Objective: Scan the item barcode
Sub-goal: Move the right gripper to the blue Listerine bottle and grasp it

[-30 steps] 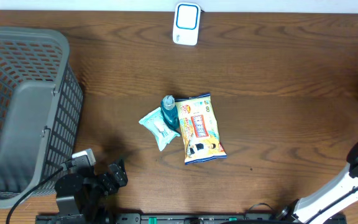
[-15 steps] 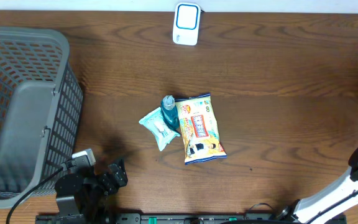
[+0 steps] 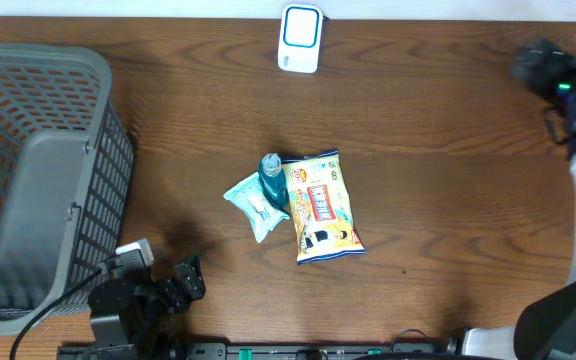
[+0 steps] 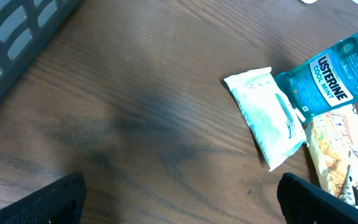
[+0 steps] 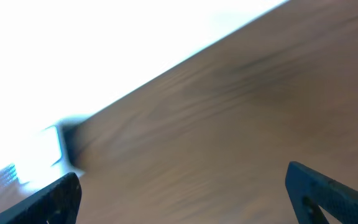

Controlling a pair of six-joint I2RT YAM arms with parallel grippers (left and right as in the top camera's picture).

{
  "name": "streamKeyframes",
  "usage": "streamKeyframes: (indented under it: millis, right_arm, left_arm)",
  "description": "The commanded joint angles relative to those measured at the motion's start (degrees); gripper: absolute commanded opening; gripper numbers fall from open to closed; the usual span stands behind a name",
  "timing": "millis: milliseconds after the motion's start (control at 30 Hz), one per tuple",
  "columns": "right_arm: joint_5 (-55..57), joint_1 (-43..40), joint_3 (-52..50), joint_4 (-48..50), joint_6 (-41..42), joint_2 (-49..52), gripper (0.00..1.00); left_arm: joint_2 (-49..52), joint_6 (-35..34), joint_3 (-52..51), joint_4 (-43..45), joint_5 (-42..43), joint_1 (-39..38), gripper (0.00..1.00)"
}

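Snack bag (image 4: 339, 155) cut off at edge; left claw (image 4: 179, 200) open; right claw (image 5: 185, 194) open, blurred.

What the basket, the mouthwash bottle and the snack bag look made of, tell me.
Basket: grey moulded plastic, matte; open lattice walls.
Mouthwash bottle: probably clear glossy plastic; the blue-green colour shows through around the label.
Snack bag: likely printed plastic film, slightly shiny; crinkled surface.

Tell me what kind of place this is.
Probably a mock shop checkout on a wooden table: a white barcode scanner, a grey shopping basket, and a Listerine bottle beside a snack packet.
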Motion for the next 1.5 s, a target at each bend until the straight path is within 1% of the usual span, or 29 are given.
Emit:
streamKeyframes:
  millis: [0, 100, 267, 400, 467, 567, 667, 800, 967, 1100, 1233, 1267, 1333, 1467]
  right_arm:
    - [-22.71, 8.83, 0.22, -3.10, 2.08, 0.52, 0.99]
    - [-28.79, 17.25, 0.22, -5.57, 2.08, 0.90, 0.99]
    - [-28.96, 28.09, 0.22, -7.61, 1.86, 0.90, 0.99]
    - [-28.89, 34.84, 0.22, -7.63, -1.51, 0.90, 0.99]
    - [-28.33, 37.53, 0.22, -8.00, -4.48, 0.90, 0.99]
    - [-24.44, 41.00, 0.22, -9.88, -8.04, 0.87, 0.99]
    - [-19.26, 43.21, 0.22, -12.66, -9.31, 0.87, 0.99]
    - [-17.99, 45.48, 0.24, -17.97, -19.65, 0.85, 0.99]
    - [-10.38, 47.01, 0.44, -23.89, -25.66, 0.74, 0.99]
    - [-6.75, 47.21, 0.61, -24.63, -24.30, 0.09, 0.99]
    - [-6.80, 47.39, 0.61, -23.39, -15.69, -0.31, 0.99]
    - [-6.80, 47.60, 0.61, -23.28, -14.91, -0.31, 0.99]
    - [-6.08, 48.46, 0.61, -23.02, -15.80, -0.31, 0.99]
    - [0.39, 51.49, 0.61, -20.76, -15.78, -0.28, 0.99]
  left_arm:
    - [-0.11, 0.72, 0.04, 0.02, 0.68, 0.24, 0.98]
    - [-0.11, 0.72, 0.04, 0.02, 0.68, 0.24, 0.98]
    - [-0.11, 0.72, 0.04, 0.02, 0.68, 0.24, 0.98]
    - [-0.11, 0.72, 0.04, 0.02, 0.68, 0.24, 0.98]
    - [-0.11, 0.72, 0.04, 0.02, 0.68, 0.24, 0.98]
    - [-0.11, 0.72, 0.04, 0.02, 0.68, 0.24, 0.98]
    - [-0.11, 0.72, 0.04, 0.02, 0.68, 0.24, 0.98]
    - [-0.11, 0.72, 0.04, 0.02, 0.68, 0.24, 0.98]
    - [-0.11, 0.72, 0.04, 0.02, 0.68, 0.24, 0.98]
    - [-0.11, 0.72, 0.04, 0.02, 0.68, 0.24, 0.98]
    - [-0.11, 0.72, 0.04, 0.02, 0.68, 0.24, 0.98]
    - [-0.11, 0.72, 0.04, 0.02, 0.68, 0.24, 0.98]
    - [-0.11, 0.72, 0.04, 0.02, 0.68, 0.24, 0.98]
    - [-0.11, 0.72, 0.04, 0.02, 0.68, 0.24, 0.98]
